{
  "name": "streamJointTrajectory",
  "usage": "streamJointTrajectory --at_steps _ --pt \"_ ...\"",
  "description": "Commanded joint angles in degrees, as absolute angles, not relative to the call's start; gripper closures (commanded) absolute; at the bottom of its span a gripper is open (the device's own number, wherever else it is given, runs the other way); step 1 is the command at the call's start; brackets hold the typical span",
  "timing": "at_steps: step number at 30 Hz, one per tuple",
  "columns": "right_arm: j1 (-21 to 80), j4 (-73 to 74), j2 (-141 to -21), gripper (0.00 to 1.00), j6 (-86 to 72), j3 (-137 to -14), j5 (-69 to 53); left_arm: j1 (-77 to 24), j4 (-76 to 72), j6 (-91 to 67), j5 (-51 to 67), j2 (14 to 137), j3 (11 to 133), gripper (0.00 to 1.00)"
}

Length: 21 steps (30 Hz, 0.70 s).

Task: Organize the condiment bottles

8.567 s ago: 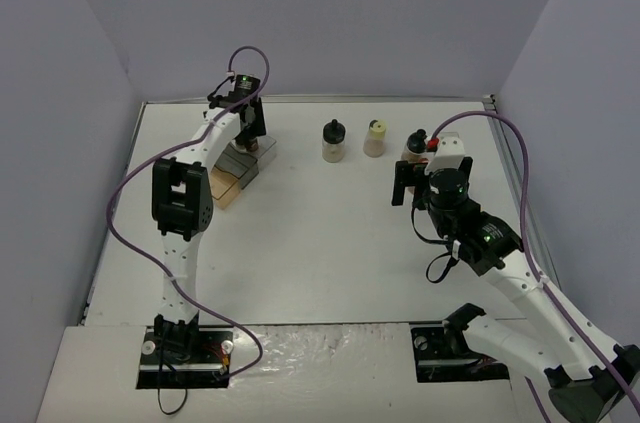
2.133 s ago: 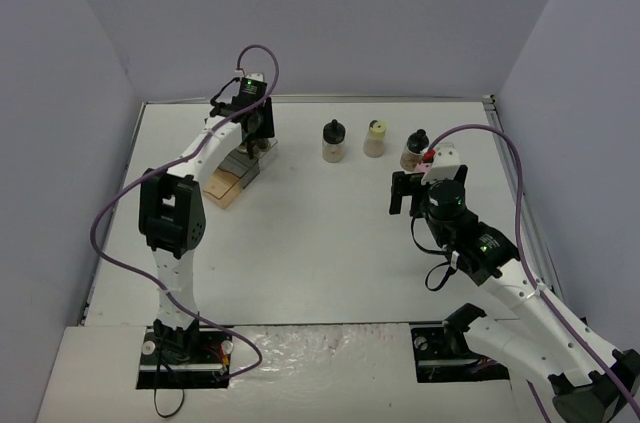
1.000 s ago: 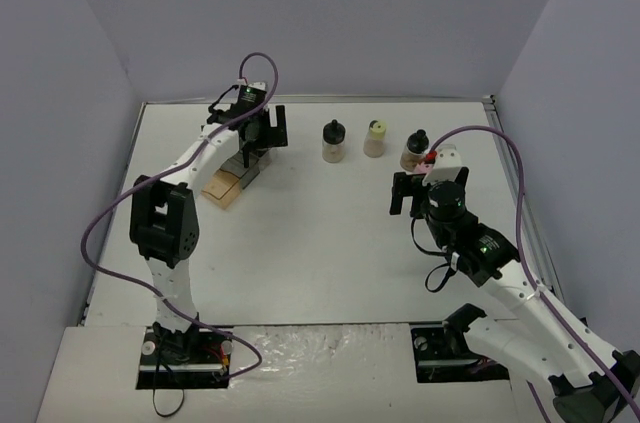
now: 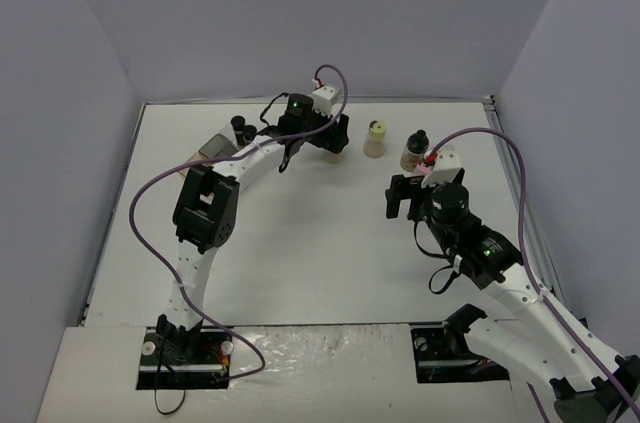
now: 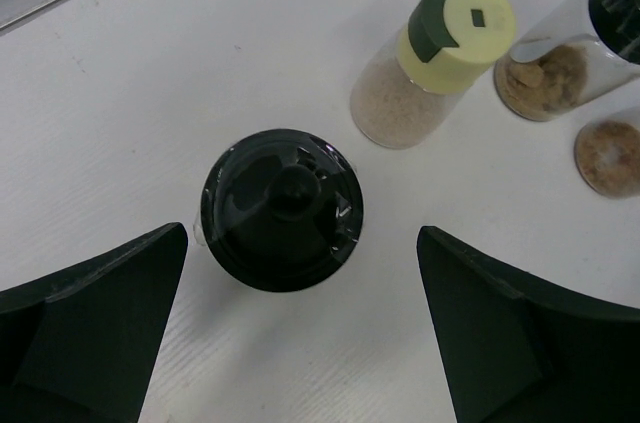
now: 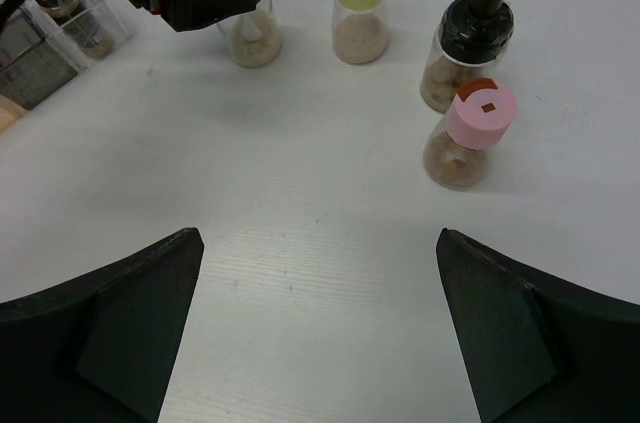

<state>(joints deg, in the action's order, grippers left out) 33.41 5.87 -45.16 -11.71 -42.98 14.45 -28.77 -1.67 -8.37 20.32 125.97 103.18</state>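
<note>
While the left gripper (image 5: pixel 302 243) is hovering open over a black-capped jar (image 5: pixel 282 209), the right gripper (image 6: pixel 318 238) is hanging open and empty.

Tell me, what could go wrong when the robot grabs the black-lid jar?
The left arm's open jaws straddle the black-capped jar. The yellow-capped jar stands close beside it, so a jaw might knock that over. The black-capped jar is round, so it could also slip or tip if the jaws close off-centre.
</note>
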Motion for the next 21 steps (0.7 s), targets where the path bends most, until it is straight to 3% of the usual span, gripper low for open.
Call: streamJointTrajectory --at_steps 1,13,17,21 --pt "33.31 3.84 -44.04 0.00 -13.15 -45.45 13.36 -29.04 -9.35 -6.34 17.44 125.39 107.68 0.03" --pt "33.31 4.13 -44.03 0.00 -13.84 -45.48 12.66 -29.27 -15.60 -6.19 15.73 129.51 107.71 0.05" --pt "33.31 4.32 -43.84 0.00 -13.97 -45.14 12.68 -29.27 -18.29 -6.26 16.64 129.30 106.55 0.19" --pt "33.39 4.47 -43.57 0.00 -13.97 -45.10 12.66 -29.35 -19.49 -7.04 18.66 128.44 105.15 0.47"
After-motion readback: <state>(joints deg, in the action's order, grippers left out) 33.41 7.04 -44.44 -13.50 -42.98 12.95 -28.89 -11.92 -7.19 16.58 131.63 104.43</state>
